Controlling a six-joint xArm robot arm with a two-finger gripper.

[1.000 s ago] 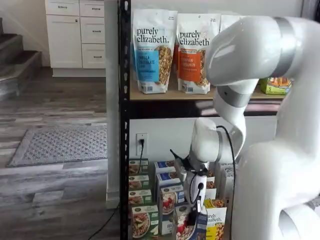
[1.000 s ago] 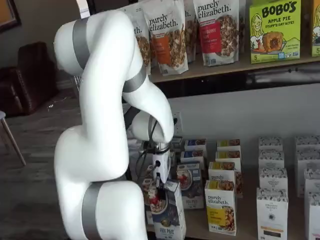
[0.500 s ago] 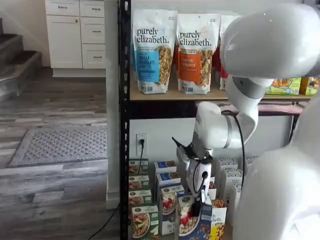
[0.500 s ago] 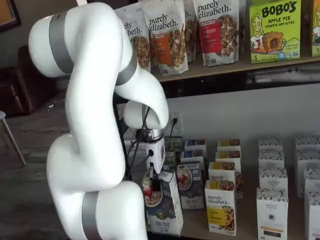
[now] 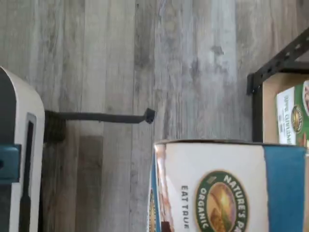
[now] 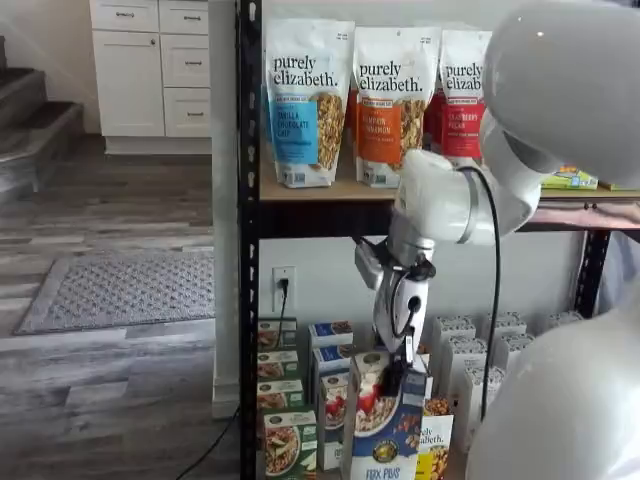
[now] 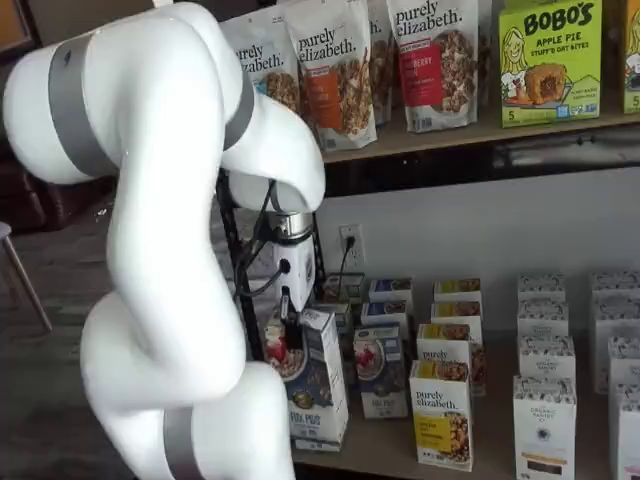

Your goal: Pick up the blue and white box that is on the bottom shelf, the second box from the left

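One box is in the grip: the gripper (image 6: 398,372) has its black fingers closed on the top edge of the blue and white box (image 6: 385,425), which hangs lifted in front of the rack, clear of the bottom shelf (image 7: 400,450), in both shelf views. In the other shelf view the gripper (image 7: 287,318) pinches the same box (image 7: 312,385) at its upper corner, box upright and slightly tilted.

The wrist view shows the box top (image 5: 227,186) close under the camera, with wood floor (image 5: 120,58) below.

Risks, as a guess: the hold is only on a thin top flap, so the carton could slip or swing out if the arm moves fast. The flap could tear or open under the box's weight. The hanging box sits near the remaining blue boxes (image 6: 335,395) and the yellow-and-white box (image 6: 432,445), so a sideways sweep could knock them over. The cable (image 6: 492,300) beside the wrist could snag.
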